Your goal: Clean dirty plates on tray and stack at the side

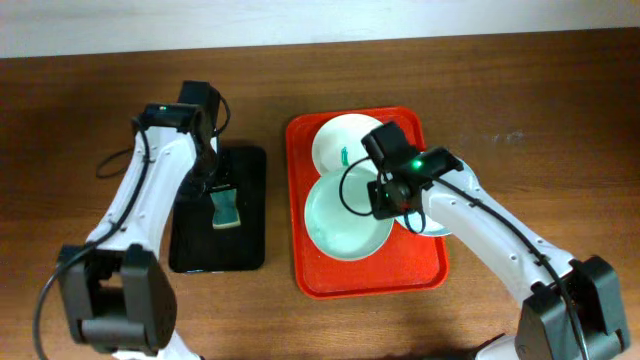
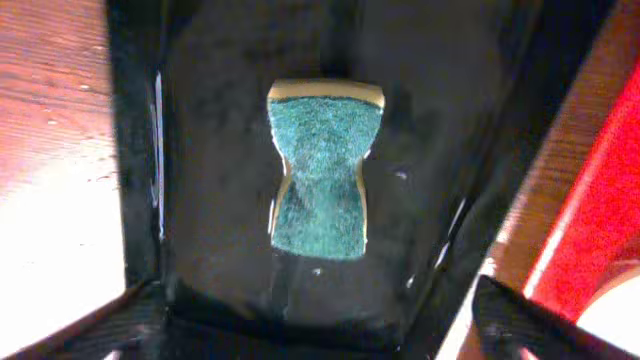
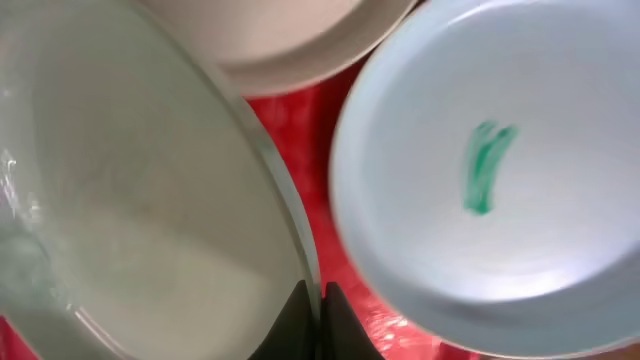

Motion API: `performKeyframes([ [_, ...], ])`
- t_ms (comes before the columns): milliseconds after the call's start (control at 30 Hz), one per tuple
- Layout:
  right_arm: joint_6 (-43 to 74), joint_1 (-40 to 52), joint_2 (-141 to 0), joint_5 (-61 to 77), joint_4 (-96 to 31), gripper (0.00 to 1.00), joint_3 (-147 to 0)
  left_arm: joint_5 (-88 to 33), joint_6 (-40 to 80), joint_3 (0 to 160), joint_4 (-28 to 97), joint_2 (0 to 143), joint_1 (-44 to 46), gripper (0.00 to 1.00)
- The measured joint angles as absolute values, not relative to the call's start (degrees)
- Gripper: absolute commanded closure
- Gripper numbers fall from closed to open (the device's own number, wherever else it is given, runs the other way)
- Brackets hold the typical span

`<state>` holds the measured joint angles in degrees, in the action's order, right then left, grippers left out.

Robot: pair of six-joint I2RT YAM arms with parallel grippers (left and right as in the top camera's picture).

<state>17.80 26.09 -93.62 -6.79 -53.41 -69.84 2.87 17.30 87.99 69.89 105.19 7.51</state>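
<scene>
1. Currently the mint plate [image 1: 340, 225] is held up at 7 o'clock above the red tray [image 1: 370, 285]. Its face is wet and shows no green mark. The right tool [image 3: 318, 318] is pressed together on its rim, at the plate's 3 o'clock edge.
2. The white plate [image 1: 340, 140] sits at 12 o'clock in the tray and the light-blue plate [image 3: 520, 200] at 4 o'clock. Each carries a green smear [image 3: 487, 165], so both look unwashed. The three rims crowd together, and the mint one overlaps the white one, but I cannot tell whether it is above the light-blue one too.
3. At 9 o'clock from the red tray, the black tray [image 1: 195, 250] holds the sponge [image 2: 322, 170], green side up. The left tool [image 1: 215, 188] hangs over it with fingers spread wide, gripping nothing.
4. The step in hand appears to be moving the mint plate out. Its wiping looks done and the sponge is parked. No stack shows yet on the surface [image 1: 520, 100].
5. The next move likely calls for a level carry by that thin, wet rim. The plate should stay above its neighbours' edges while swinging out beside the tray.
</scene>
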Motion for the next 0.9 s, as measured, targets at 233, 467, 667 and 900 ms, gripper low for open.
performKeyframes([
  [233, 17.96, 27.27, -93.43, -14.59, -59.4, 0.96, -75.16, 2.87, 17.3, 87.99, 70.52, 98.41, 4.75, 0.01],
  [467, 18.63, 34.72, -92.79, -21.39, -61.73, 0.96, -75.66, 3.92, 17.3, 88.09, 73.12, 96.9, 2.74, 0.01],
  [667, 18.7, 36.53, -92.79, -22.13, -61.34, 0.96, -77.58, 5.45, 18.57, 88.09, 74.24, 96.9, 0.45, 0.01],
  [900, 15.79, 39.7, -92.62, -22.26, -57.3, 0.96, -86.7, 2.72, 22.72, 88.09, 74.3, 96.9, -11.77, 0.01],
])
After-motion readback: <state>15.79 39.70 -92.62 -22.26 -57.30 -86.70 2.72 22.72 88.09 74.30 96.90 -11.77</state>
